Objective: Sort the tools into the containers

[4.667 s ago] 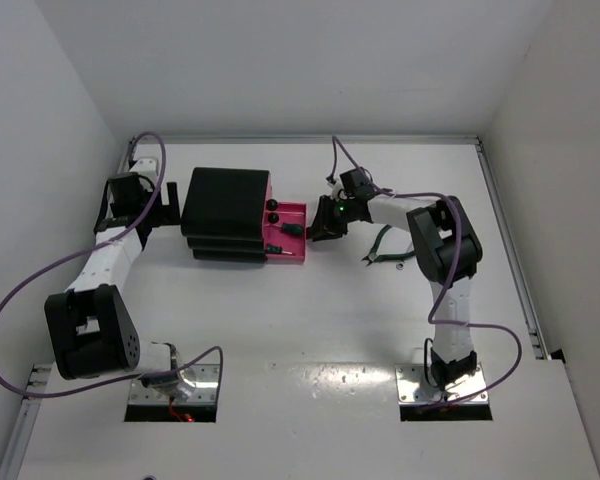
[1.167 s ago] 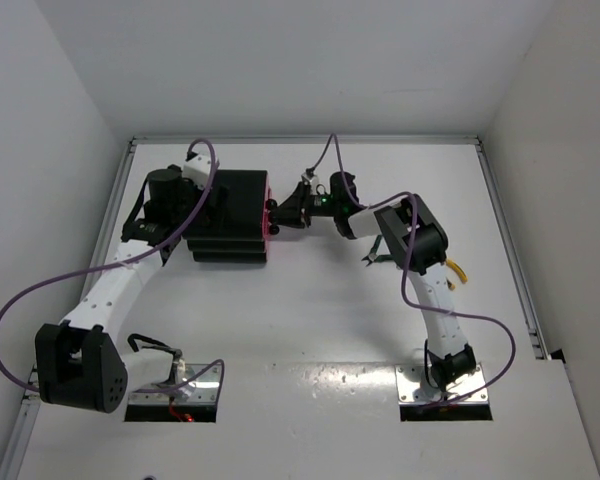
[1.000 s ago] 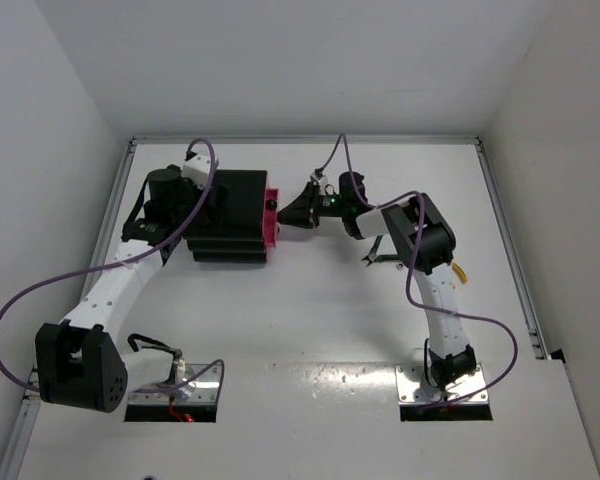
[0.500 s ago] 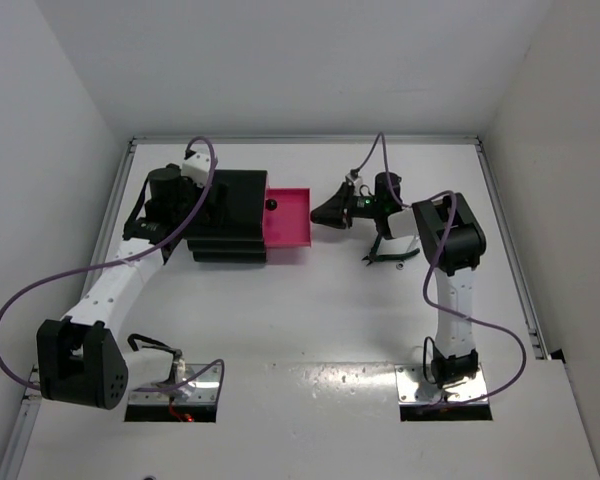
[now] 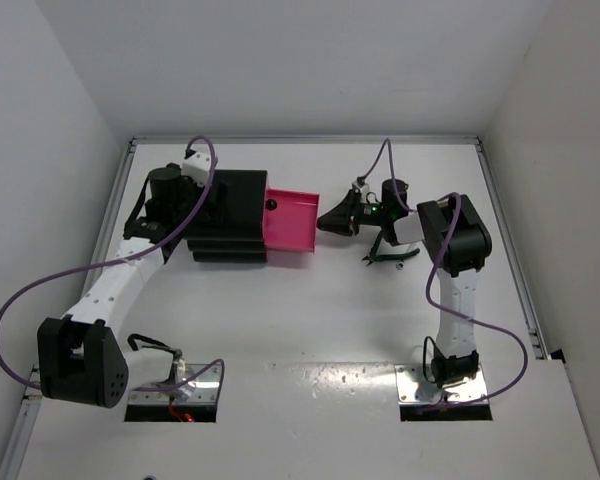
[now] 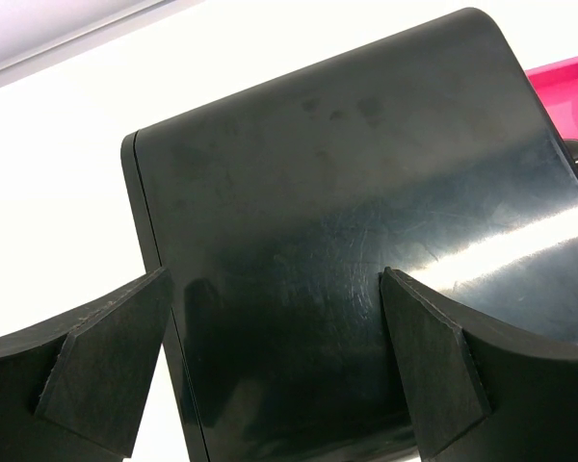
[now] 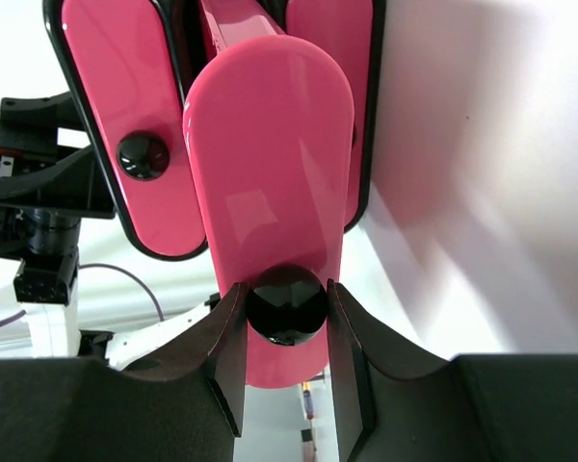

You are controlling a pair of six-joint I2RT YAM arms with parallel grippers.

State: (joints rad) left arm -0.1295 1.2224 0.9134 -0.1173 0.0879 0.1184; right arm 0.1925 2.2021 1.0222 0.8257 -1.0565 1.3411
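Note:
A black three-tier drawer chest [image 5: 232, 205] stands at the back left. One pink drawer [image 5: 288, 222] is pulled out to the right and looks empty. My right gripper [image 5: 325, 219] is shut on its round black knob [image 7: 287, 306], which sits between my fingers in the right wrist view. Another drawer's knob [image 5: 271, 205] shows above the tray. Dark green-handled pliers [image 5: 385, 252] lie on the table under my right arm. My left gripper [image 5: 192, 208] is open, its fingers [image 6: 106, 366] spread over the chest top [image 6: 347, 192]. The yellow pliers and silver wrench are out of view.
White walls enclose the table on three sides, with a raised rail [image 5: 505, 230] along the right edge. Purple cables [image 5: 40, 290] loop from both arms. Two shut pink drawer fronts [image 7: 125, 125] flank the pulled one in the right wrist view.
My right gripper has moved right with the knob, sliding the pink drawer out of the chest. My left arm has stayed on the chest.

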